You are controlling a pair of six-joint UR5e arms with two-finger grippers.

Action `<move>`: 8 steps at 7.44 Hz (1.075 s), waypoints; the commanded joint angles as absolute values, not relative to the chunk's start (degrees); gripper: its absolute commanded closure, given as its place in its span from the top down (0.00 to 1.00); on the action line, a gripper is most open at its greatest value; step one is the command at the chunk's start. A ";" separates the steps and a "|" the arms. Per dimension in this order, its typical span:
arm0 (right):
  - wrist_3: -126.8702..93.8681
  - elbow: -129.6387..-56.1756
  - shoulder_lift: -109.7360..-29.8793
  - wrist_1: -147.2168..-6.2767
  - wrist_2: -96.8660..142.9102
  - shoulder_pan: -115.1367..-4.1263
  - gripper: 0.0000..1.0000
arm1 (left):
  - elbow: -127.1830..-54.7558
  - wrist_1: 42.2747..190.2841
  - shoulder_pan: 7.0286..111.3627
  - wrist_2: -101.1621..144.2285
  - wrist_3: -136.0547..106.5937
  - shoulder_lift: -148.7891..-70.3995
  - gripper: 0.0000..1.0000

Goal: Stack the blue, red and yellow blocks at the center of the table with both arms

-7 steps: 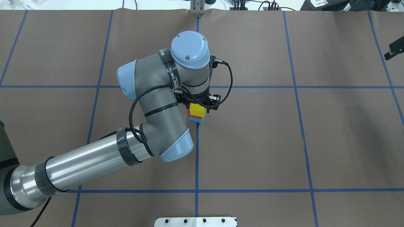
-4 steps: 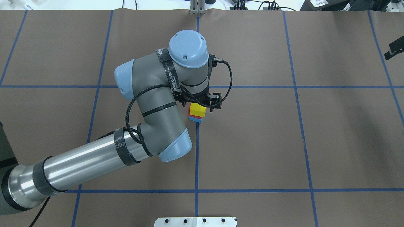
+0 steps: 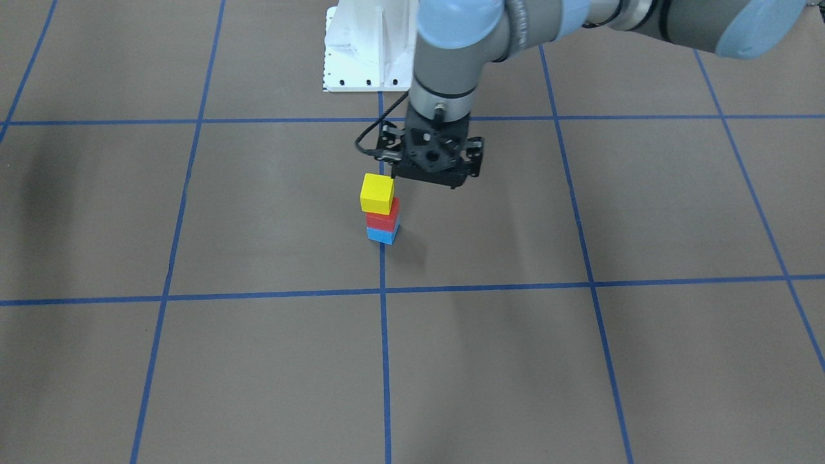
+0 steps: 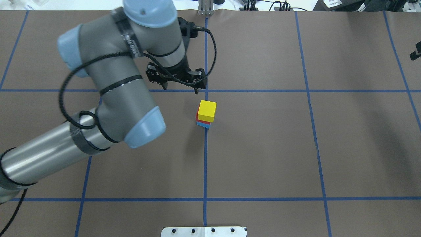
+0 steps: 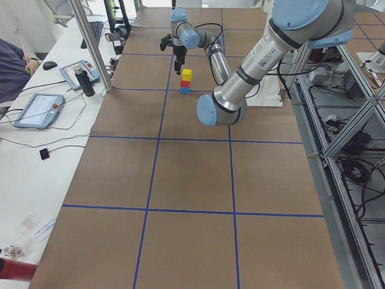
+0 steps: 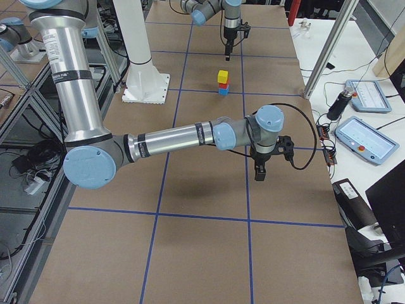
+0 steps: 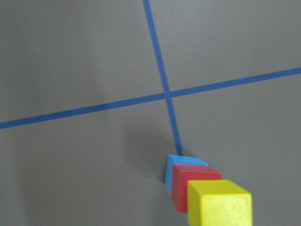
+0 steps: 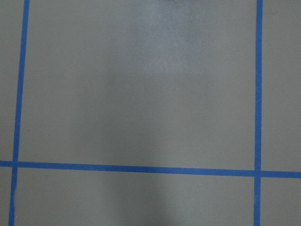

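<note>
The yellow block (image 4: 207, 111) sits on the red block (image 3: 382, 221), which sits on the blue block (image 3: 381, 235), a three-high stack on the centre blue tape line. The stack also shows at the bottom of the left wrist view (image 7: 220, 205). My left gripper (image 4: 181, 89) is open and empty, raised above the table, up and to the left of the stack in the overhead view. My right gripper (image 6: 258, 171) hangs over bare table far to the robot's right. Only a black tip of it shows at the overhead view's right edge, and I cannot tell its state.
Brown paper with a blue tape grid (image 4: 205, 164) covers the table. The robot's white base plate (image 3: 367, 51) is at the near edge. Tablets and cables lie on a side bench (image 6: 367, 139) beyond the table's far side.
My left gripper has let go of the yellow block, risen and moved away up and to the left in the overhead view. The stack stays put. The right gripper's tip shifted slightly.
</note>
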State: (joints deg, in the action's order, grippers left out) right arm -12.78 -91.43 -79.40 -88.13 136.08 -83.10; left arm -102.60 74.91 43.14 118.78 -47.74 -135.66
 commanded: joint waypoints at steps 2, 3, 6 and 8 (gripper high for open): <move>-10.64 -92.81 -85.94 -87.19 135.88 -87.44 1.00 | -116.81 76.09 60.76 123.48 -30.51 -107.38 1.00; -10.81 -92.73 -87.61 -87.10 135.53 -87.71 1.00 | -112.98 76.81 65.95 123.57 -23.89 -104.10 1.00; -4.23 -92.72 -88.68 -87.88 134.91 -90.35 1.00 | -97.62 77.87 86.24 129.32 9.42 -98.70 1.00; -3.70 -92.46 -89.30 -88.15 135.61 -91.14 1.00 | -84.87 87.92 90.96 133.59 20.89 -97.83 1.00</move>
State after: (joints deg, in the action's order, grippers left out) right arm -4.37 -92.58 -88.99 -87.90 135.18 -90.55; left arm -92.32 82.16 88.02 131.60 14.53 -98.49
